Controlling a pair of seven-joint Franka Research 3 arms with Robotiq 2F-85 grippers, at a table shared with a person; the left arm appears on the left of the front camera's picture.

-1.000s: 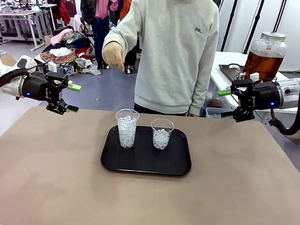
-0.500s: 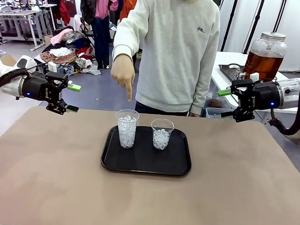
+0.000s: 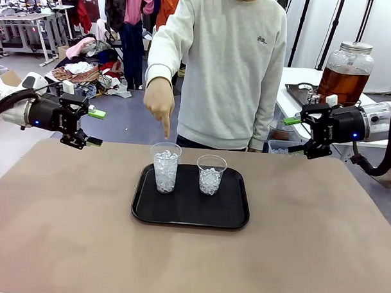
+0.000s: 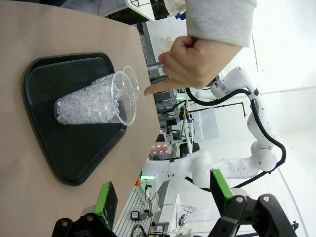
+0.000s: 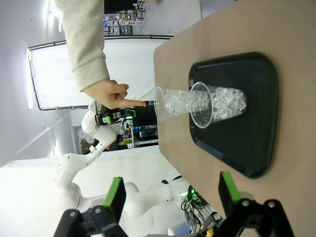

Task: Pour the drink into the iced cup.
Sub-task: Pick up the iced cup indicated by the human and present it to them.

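Observation:
Two clear plastic cups of ice stand on a black tray (image 3: 187,214) mid-table: a taller cup (image 3: 165,166) on the left and a shorter cup (image 3: 211,174) on the right. A person's hand (image 3: 159,105) points a finger down just above the taller cup (image 4: 94,101) (image 5: 180,101). The drink (image 3: 342,84), amber-brown, fills a big glass jar with a metal lid on a side table at the far right. My left gripper (image 3: 95,127) (image 4: 163,195) hovers open at the table's far left edge. My right gripper (image 3: 293,135) (image 5: 170,192) hovers open at the far right edge, in front of the jar.
The person in a grey sweatshirt (image 3: 230,64) stands at the far side behind the tray. The brown tabletop (image 3: 191,262) is bare in front of and beside the tray. Clothes and other tables fill the background on the left.
The person's hand has come down and toward the tray, its finger now pointing at the taller cup. Both arms have stayed still.

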